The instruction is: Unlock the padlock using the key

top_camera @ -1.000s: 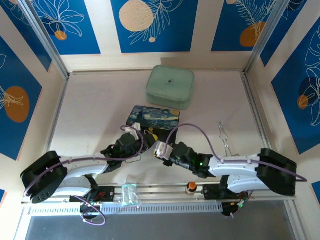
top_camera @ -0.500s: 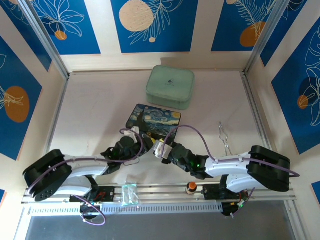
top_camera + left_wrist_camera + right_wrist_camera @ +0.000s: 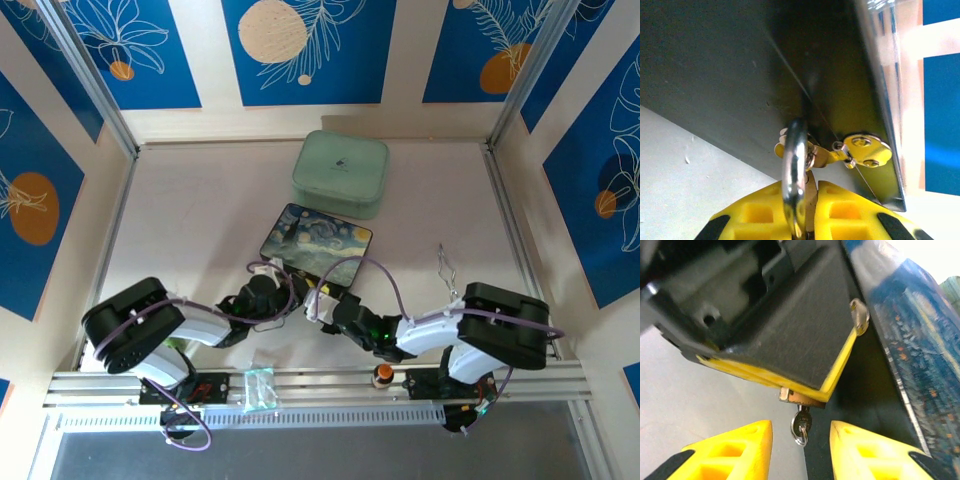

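- The left gripper (image 3: 809, 192) is pinching the brass body of the padlock (image 3: 793, 155), which sits against the near side of the painted box (image 3: 315, 238).
- The key (image 3: 801, 424) sticks out of the padlock's bottom.
- The right gripper (image 3: 801, 439) is spread, with one finger on each side of the key and a gap between them and it.

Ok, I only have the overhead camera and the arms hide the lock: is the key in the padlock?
Observer: Yes, the right wrist camera shows the key seated in the padlock.
Operator: Do the jaws have it?
Observer: No. The right gripper has its jaws open, one each side of the key, neither touching.
Operator: And the left?
Observer: The left gripper is shut on the body of the padlock, whose shackle passes through the clasp on the box.
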`<state>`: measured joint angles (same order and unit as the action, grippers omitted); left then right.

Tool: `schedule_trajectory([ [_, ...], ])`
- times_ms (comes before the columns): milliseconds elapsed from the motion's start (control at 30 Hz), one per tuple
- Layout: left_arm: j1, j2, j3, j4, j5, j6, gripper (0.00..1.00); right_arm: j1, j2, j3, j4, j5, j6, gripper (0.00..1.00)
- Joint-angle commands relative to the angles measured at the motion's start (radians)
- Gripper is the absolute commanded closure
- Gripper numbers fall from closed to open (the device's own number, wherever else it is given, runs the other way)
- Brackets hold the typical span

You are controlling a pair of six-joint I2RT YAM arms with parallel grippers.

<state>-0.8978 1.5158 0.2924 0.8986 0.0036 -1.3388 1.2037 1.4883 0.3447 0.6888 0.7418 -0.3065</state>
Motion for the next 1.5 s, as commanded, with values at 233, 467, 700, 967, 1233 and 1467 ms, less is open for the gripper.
schedule_trajectory([
  [233,0.003,0.073,-0.035,0.225,0.048,-0.040,1.00,-0.006,0.122,0.017,0.148,0.139,0.051,0.68],
  [467,0.003,0.086,-0.036,0.243,0.056,-0.041,1.00,-0.009,0.104,0.037,0.104,0.118,0.098,0.80],
  [700,0.002,0.047,-0.036,0.199,0.064,-0.030,1.00,-0.033,0.114,0.055,0.080,0.103,0.138,0.86],
  [967,-0.001,0.003,-0.024,0.127,0.082,0.000,1.00,-0.100,0.051,0.029,0.049,-0.184,0.234,0.93],
  [1233,-0.004,-0.099,-0.018,-0.001,0.069,0.045,1.00,-0.290,-0.073,-0.012,-0.024,-0.557,0.457,0.95],
  [1467,-0.007,-0.092,-0.030,0.039,0.070,0.038,1.00,-0.362,-0.105,0.022,-0.136,-0.693,0.525,0.95],
])
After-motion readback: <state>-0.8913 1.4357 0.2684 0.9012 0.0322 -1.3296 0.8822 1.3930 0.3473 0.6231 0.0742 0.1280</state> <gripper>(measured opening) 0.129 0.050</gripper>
